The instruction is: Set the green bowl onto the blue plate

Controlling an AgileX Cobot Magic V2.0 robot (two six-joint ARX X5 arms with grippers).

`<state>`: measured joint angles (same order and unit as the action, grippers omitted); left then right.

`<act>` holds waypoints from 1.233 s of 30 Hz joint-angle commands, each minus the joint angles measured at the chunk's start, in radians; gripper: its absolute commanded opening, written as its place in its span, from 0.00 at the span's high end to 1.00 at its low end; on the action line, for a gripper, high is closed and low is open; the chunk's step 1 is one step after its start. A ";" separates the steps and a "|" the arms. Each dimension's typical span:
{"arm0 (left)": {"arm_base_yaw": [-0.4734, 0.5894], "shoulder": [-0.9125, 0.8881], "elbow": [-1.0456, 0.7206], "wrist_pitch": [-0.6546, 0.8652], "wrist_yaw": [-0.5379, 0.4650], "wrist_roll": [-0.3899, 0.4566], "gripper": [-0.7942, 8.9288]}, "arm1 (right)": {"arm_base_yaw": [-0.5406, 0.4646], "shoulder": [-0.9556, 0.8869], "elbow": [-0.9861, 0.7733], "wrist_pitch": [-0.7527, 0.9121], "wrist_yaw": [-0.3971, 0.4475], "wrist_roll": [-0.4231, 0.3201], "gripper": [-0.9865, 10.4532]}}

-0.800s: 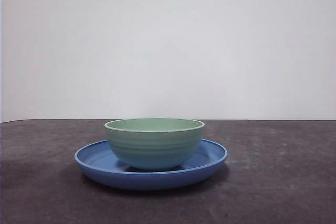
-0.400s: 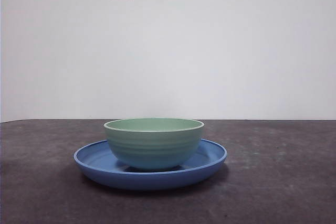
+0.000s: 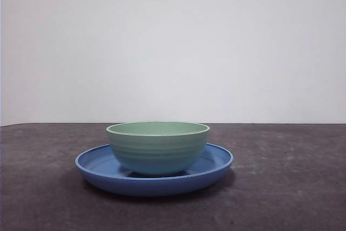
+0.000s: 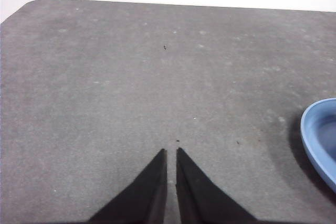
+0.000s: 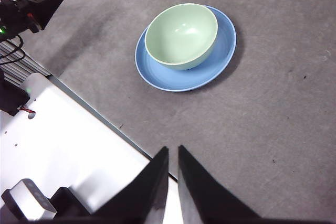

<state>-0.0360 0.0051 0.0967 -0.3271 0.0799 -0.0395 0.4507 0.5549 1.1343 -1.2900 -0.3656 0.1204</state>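
- The green bowl (image 3: 158, 147) sits upright inside the blue plate (image 3: 97, 169), well apart from both hands.
- Left hand (image 4: 171, 153): tips together over bare counter (image 4: 105, 87).
- Right hand (image 5: 173, 150): tips together, holding nothing.

Left gripper (image 4: 171, 153) hovering over the bare grey table (image 4: 131, 77), jaws nearly closed, holding nothing; blue plate (image 4: 320, 140) partly visible, well apart.

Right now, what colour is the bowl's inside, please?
Pale mint green inside the round ridged bowl, clearest in the right wrist view.
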 commanded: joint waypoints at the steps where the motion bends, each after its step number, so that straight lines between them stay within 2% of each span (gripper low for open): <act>1: 0.012 -0.002 -0.031 0.045 -0.007 -0.002 0.89 | 0.006 0.003 0.010 0.011 -0.001 0.002 0.89; 7: 0.029 -0.002 -0.059 0.070 -0.011 0.004 0.89 | 0.006 0.003 0.010 0.011 -0.001 0.002 0.89; 11: 0.035 -0.002 -0.086 0.142 -0.011 0.003 0.89 | 0.006 0.003 0.010 0.011 -0.001 0.002 0.89; 37: 0.036 -0.002 -0.085 0.142 -0.012 0.004 0.89 | 0.006 0.003 0.010 0.013 -0.001 0.002 0.89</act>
<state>-0.0021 0.0048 0.0322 -0.1776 0.0727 -0.0395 0.4507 0.5549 1.1343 -1.2900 -0.3660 0.1204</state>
